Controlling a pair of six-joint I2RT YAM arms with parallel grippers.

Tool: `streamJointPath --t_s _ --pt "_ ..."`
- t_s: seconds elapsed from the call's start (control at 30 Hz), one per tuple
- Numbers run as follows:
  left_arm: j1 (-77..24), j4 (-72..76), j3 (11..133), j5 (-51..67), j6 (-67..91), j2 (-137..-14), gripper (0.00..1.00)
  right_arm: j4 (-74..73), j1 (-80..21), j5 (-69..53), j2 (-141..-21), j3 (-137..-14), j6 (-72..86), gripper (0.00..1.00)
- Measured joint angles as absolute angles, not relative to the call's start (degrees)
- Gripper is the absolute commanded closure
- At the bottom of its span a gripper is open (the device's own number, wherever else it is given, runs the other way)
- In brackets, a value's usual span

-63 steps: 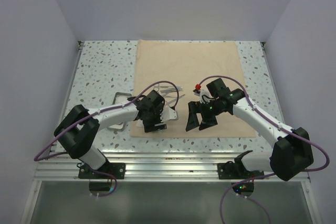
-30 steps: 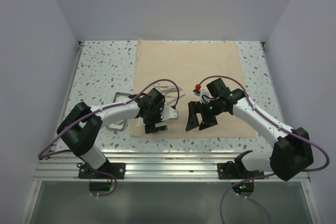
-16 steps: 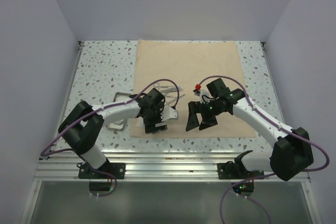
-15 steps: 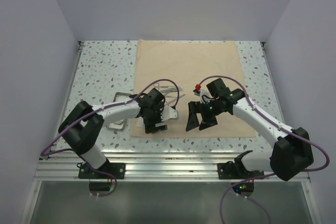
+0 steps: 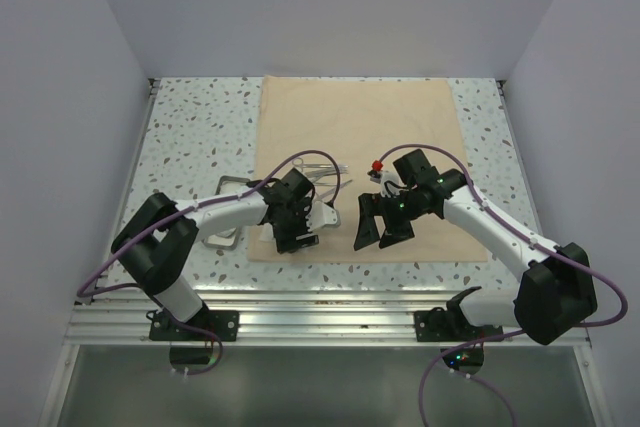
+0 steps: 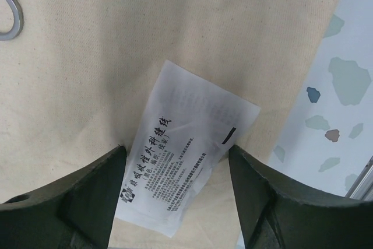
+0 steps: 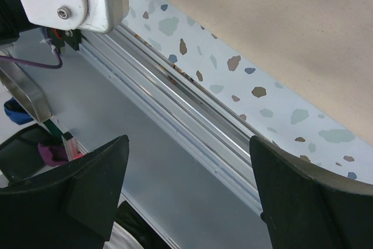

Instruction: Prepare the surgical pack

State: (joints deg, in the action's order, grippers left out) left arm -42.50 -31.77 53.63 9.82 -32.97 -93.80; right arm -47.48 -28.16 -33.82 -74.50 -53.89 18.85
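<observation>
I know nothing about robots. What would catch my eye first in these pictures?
First, the large beige cloth spread flat across the middle of the speckled table. Two white arms lean over its near edge: the left pincer stands open astride a white printed packet lying on the cloth, and the right pincer hangs open just right of it.

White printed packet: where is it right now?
Left wrist view: the white packet lies flat on the beige cloth, between the fingers of the open left gripper, close to the cloth's edge beside the speckled table.
</observation>
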Motion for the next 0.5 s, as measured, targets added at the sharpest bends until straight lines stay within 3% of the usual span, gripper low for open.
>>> streamJointPath --t_s 0.5 --pt "-42.4 -33.3 53.6 8.4 -31.6 -92.1 0.5 -47.5 -28.2 -33.8 -74.5 -53.9 18.9 0.12"
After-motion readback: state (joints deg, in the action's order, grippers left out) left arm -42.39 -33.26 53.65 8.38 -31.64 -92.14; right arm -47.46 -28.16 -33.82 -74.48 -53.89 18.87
